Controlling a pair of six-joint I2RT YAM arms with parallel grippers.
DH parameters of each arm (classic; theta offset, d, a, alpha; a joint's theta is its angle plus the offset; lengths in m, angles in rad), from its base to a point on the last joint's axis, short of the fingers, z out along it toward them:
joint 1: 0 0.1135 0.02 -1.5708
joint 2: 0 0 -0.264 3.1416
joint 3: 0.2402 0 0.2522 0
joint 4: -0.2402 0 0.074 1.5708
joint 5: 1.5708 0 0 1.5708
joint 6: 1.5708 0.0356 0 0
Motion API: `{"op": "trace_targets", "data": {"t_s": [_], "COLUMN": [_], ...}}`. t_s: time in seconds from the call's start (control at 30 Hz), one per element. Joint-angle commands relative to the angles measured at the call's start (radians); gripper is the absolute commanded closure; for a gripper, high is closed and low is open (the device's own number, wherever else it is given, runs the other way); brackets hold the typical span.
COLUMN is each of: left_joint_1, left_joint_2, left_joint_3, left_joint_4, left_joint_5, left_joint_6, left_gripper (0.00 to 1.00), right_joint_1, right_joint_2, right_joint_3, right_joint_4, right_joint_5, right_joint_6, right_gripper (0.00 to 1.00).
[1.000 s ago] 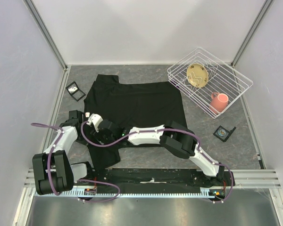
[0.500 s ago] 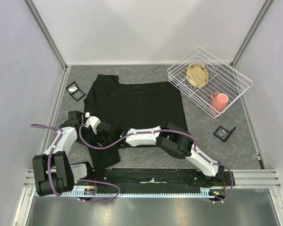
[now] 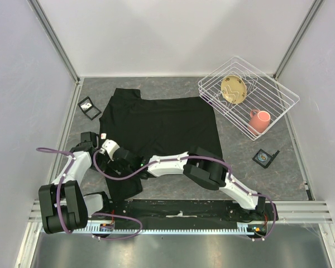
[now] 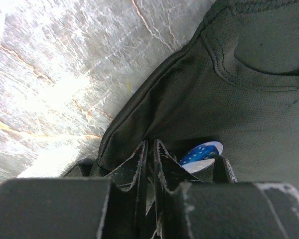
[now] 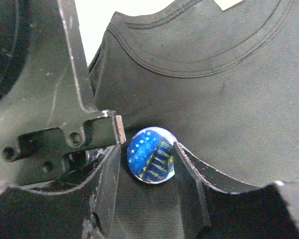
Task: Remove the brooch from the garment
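The black T-shirt garment (image 3: 162,120) lies spread on the grey table. A round blue brooch (image 5: 150,155) with yellow marks sits on the fabric below the collar. It also shows in the left wrist view (image 4: 202,153). From above it is hidden under the grippers. My right gripper (image 5: 145,149) is open, its jaws either side of the brooch, the right finger (image 5: 189,172) touching its rim. My left gripper (image 4: 149,145) is shut on a fold of the shirt just beside the brooch. Both grippers meet at the shirt's near left (image 3: 127,162).
A white wire rack (image 3: 285,92) at the back right holds a tan plate (image 3: 234,89) and a pink mug (image 3: 259,120). A small black square piece (image 3: 89,107) lies left of the shirt, another (image 3: 265,157) to its right. Walls enclose the table.
My right gripper has come down slightly beside the left gripper. The left gripper has stayed still.
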Motion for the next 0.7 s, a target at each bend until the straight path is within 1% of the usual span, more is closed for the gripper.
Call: {"op": "trace_targets", "data": {"t_s": [0.0, 0.1, 0.2, 0.33, 0.47, 0.67], "left_joint_1": [0.002, 0.002, 0.002, 0.000, 0.002, 0.002], "left_joint_2": [-0.007, -0.007, -0.007, -0.022, -0.038, -0.047], "left_joint_3": [-0.019, -0.016, -0.016, -0.013, -0.007, -0.002], "left_joint_4": [-0.010, -0.013, -0.013, -0.019, -0.031, -0.038], "left_joint_5": [0.004, 0.002, 0.011, 0.021, 0.021, 0.047], "left_joint_6": [-0.009, -0.009, -0.010, -0.010, -0.010, -0.010], "left_gripper": [0.85, 0.85, 0.85, 0.86, 0.86, 0.86], "right_joint_1": [0.011, 0.009, 0.008, 0.002, -0.029, -0.066], "right_joint_2": [0.018, 0.006, -0.003, -0.022, -0.049, -0.094], "right_joint_3": [-0.027, -0.035, -0.030, -0.061, -0.128, -0.216], "right_joint_4": [-0.027, -0.006, 0.003, 0.038, 0.106, 0.181], "right_joint_5": [0.059, 0.036, 0.037, 0.031, 0.008, -0.033], "right_joint_6": [0.008, 0.061, 0.118, 0.234, 0.331, 0.388], "right_gripper": [0.48, 0.53, 0.60, 0.67, 0.67, 0.67]}}
